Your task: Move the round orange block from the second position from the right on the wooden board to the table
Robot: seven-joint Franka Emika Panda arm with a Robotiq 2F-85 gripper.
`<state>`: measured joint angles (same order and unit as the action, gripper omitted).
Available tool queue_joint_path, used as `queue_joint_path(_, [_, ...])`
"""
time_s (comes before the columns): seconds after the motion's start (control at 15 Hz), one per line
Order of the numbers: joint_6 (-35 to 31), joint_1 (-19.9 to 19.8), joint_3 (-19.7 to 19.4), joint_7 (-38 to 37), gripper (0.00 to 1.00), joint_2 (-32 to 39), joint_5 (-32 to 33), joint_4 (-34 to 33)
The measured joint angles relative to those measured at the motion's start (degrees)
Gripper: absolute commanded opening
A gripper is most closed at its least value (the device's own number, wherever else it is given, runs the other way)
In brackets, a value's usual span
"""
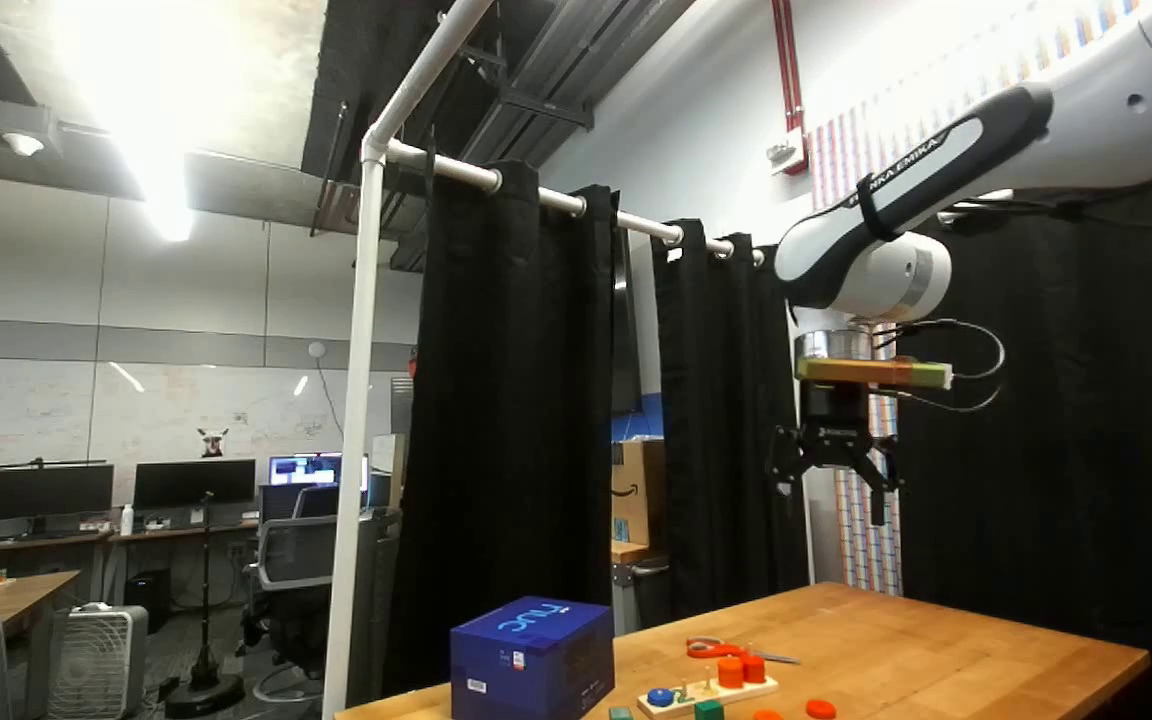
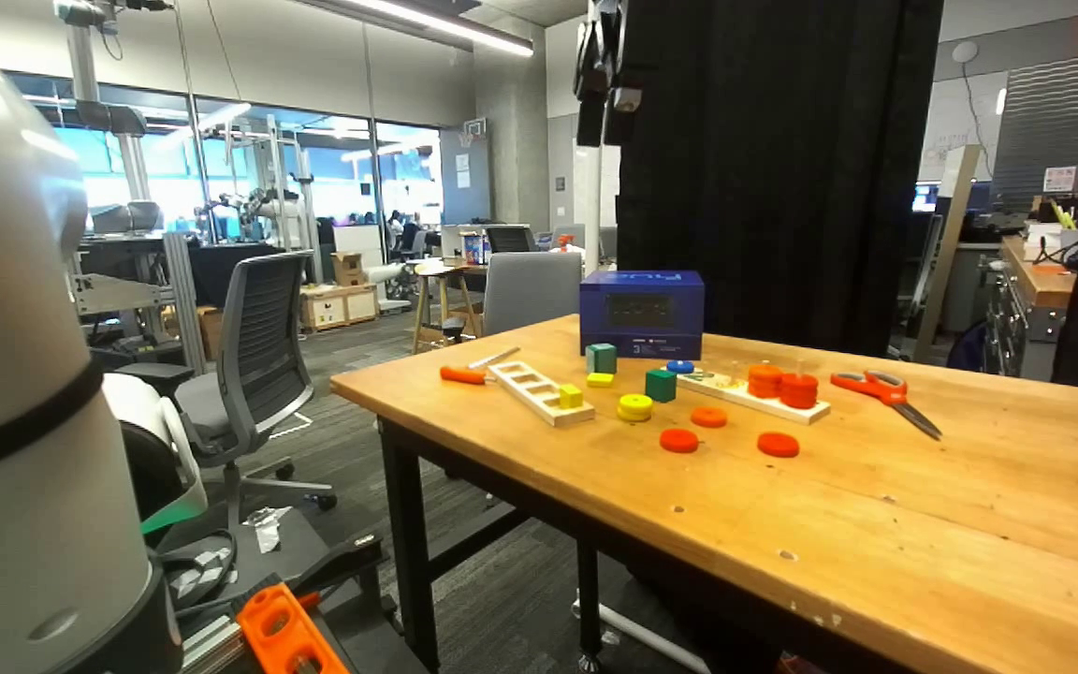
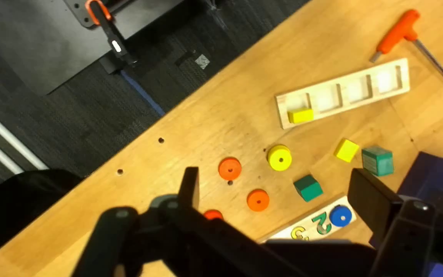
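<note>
A: Found the tool point(image 1: 831, 503)?

B: Yes. Hung at the right of the frame in an exterior view, well above the worktop point(image 1: 966, 650), with fingers spread wide apart.

A: Checked on the round orange block point(image 2: 766, 380) too?

B: Did. Sat in a short stack on the wooden board point(image 2: 735, 389), right of the middle in an exterior view, in second place from the right. Stood just beside the red blocks point(image 2: 798, 391) at the board's right end.

A: Noticed anything else around there?

B: Noticed scissors point(image 2: 898, 404) farther right, and a blue box point(image 2: 642, 318) near the centre of the frame, close to two green blocks point(image 2: 661, 386). Counted three loose discs point(image 2: 679, 441), orange to red, lying flat below the board.

A: Looked at the wrist view as well?

B: Looked. Saw the board at the bottom, partly hidden behind the tool, with a blue disc point(image 3: 340, 216) at the upper end. Saw a wooden tray point(image 3: 344, 93) at the upper right, with a yellow block point(image 3: 301, 115) at the leftmost compartment; could not tell how seated.
</note>
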<state>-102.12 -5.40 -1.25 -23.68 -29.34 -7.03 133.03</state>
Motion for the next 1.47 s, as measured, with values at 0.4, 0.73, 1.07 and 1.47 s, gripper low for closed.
queue_joint_path(0.4, [-1.9, -0.1, 1.9, -17.7, 1.00, 9.9, -5.7, -10.3])
queue_joint_path(0.73, [-8.0, -0.1, 2.0, -31.6, 1.00, 16.6, -5.9, -12.6])
queue_joint_path(1.07, [-14.4, 0.0, 2.0, -45.9, 1.00, 23.1, -5.9, -12.9])
queue_joint_path(1.47, [-18.1, 1.5, 2.0, -65.0, 1.00, 30.4, -5.1, -16.1])
